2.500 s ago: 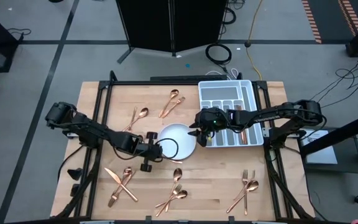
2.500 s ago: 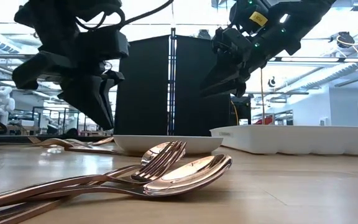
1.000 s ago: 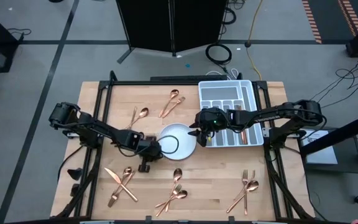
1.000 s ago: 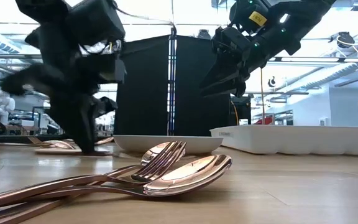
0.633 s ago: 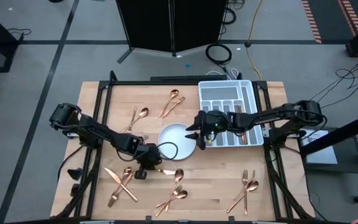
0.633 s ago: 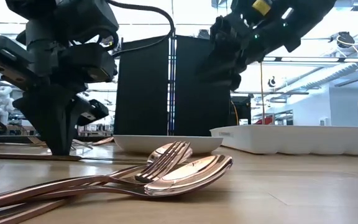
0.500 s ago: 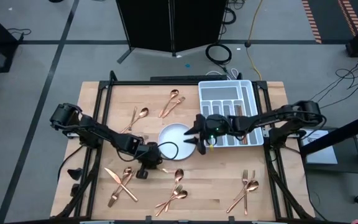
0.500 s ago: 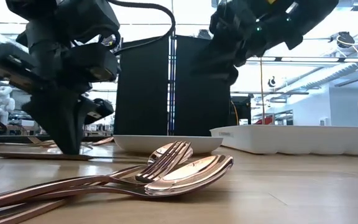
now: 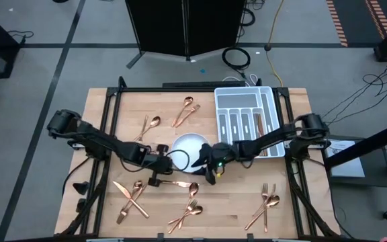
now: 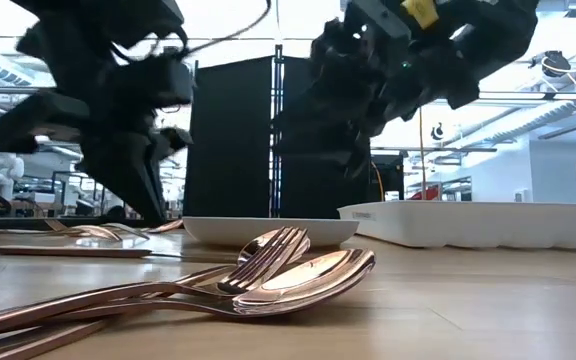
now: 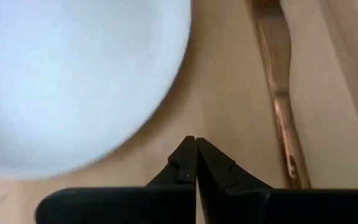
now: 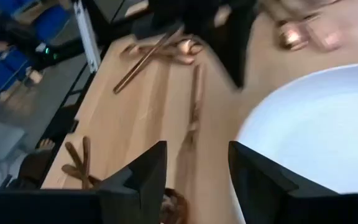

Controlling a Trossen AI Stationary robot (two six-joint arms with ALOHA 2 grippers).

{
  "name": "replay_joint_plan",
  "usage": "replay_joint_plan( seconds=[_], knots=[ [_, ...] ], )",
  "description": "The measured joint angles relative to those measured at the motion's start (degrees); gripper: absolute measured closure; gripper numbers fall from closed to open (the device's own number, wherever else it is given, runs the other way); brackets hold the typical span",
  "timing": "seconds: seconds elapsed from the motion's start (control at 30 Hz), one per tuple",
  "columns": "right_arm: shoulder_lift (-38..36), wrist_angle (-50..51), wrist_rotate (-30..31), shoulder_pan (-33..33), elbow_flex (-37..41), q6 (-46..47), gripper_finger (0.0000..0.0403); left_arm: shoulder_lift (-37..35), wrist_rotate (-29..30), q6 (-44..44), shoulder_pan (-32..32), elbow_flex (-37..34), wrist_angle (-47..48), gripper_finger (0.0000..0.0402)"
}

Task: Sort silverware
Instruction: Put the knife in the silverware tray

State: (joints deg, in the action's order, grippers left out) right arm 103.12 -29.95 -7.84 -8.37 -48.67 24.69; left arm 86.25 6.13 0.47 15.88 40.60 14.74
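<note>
A copper knife (image 9: 179, 183) lies flat on the wooden table just near the round white plate (image 9: 190, 148). It also shows in the left wrist view (image 11: 283, 106) and the right wrist view (image 12: 194, 106). My left gripper (image 9: 166, 171) hangs shut and bare above the table between plate and knife (image 11: 196, 155). My right gripper (image 9: 209, 171) stands open, tipped down over the plate's near right rim (image 12: 197, 180), holding nothing. Other silverware lies scattered on the table. The white divided tray (image 9: 246, 122) sits far right with some pieces in it.
Spoons lie at the far side (image 9: 152, 123) (image 9: 185, 111). Crossed pieces lie near left (image 9: 132, 198), spoons near the middle (image 9: 190, 205), forks near right (image 9: 266, 205). A fork and spoon (image 10: 268, 275) fill the low view's foreground. The two grippers stand close together by the plate.
My left gripper has dipped to the table by the plate's near rim, then risen off it, shut and bare; the knife lies flat there. My right gripper, still open, has swung from the tray's left edge toward the table's near edge, sinking and tipping down past the plate.
</note>
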Motion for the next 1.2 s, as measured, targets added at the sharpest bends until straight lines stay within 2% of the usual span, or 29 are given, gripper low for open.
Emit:
replay_joint_plan(
  seconds=[0.13, 0.33, 0.53, 0.63, 0.73, 0.9, 1.2],
  knots=[
    [5.37, 1.09, -0.04, -2.41, -5.74, -1.37, 0.0241, -4.48, 2.15, -1.44, 1.36, 0.01, 4.03, 0.0401],
    [11.72, 8.17, 0.94, -3.88, -16.09, -1.98, 0.0241, -7.00, -0.86, -6.23, 5.29, -0.28, 8.94, 0.0401],
    [17.56, 19.49, 6.90, -4.56, -28.12, -3.50, 0.0241, -7.32, -1.09, -10.57, 9.68, -4.18, 10.88, 0.0401],
    [19.46, 23.23, 7.97, -4.49, -32.01, -3.52, 0.0241, -8.57, 1.36, -13.83, 11.98, -6.68, 11.68, 0.0401],
    [20.37, 23.22, 7.98, -4.34, -33.45, -3.52, 0.0241, -11.46, 5.06, -16.75, 14.65, -8.03, 11.14, 0.0401],
    [20.42, 22.51, 8.18, -3.83, -33.50, -2.49, 0.0241, -15.90, 6.43, -19.34, 18.34, -8.78, 9.20, 0.0401],
    [20.42, 21.71, 11.15, -3.20, -33.50, -1.57, 0.0241, -11.73, 6.36, -19.89, 20.42, -9.22, 3.97, 0.0401]
  ],
)
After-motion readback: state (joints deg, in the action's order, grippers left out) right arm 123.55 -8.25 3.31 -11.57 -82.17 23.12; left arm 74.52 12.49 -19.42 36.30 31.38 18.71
